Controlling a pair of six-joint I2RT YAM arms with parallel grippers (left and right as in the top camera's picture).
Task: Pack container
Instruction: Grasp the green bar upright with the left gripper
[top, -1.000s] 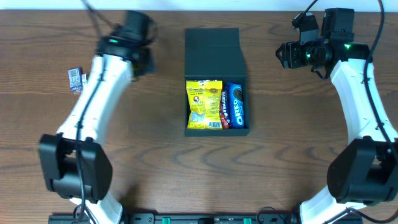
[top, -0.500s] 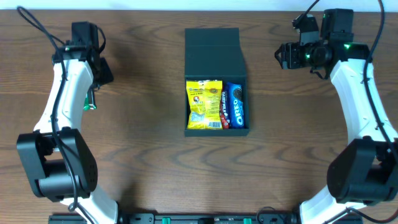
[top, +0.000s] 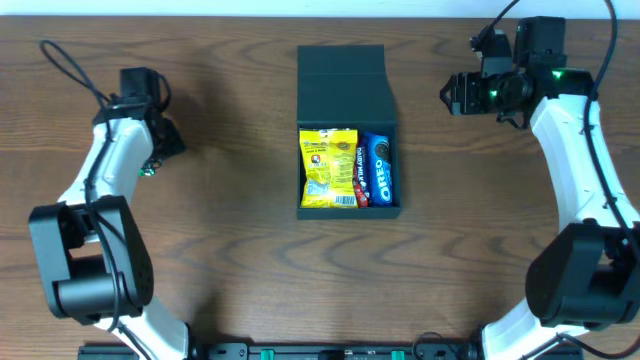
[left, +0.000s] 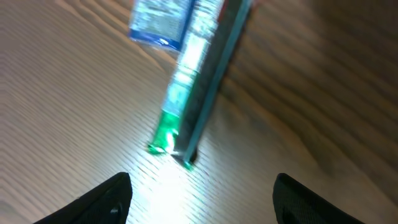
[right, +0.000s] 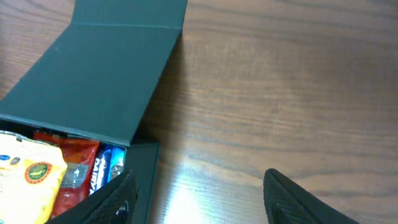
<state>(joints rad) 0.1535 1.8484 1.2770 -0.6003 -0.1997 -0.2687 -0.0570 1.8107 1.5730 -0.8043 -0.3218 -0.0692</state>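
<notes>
At the middle of the wooden table (top: 250, 250), the container (top: 342, 85) sits open, its hinged lid folded flat toward the far edge. A yellow packet (top: 328, 167) fills the left side of the box, a blue Oreo packet (top: 380, 170) lies along the right wall, and a sliver of a red packet (top: 360, 197) shows between them.

My right jaws hover well to the right of the lid, near the far edge of the table, spread wide with nothing between them; my right wrist camera looks past them at the lid and the box's near corner.

My left jaws hang low over the table's left side, well apart from the container, also spread and gripping nothing. Just ahead of them lies what seems to be a slim green-and-silver packet (left: 186, 106), with a blue-and-white packet (left: 158, 22) touching its far end; the view there is too blurred to read either one.
</notes>
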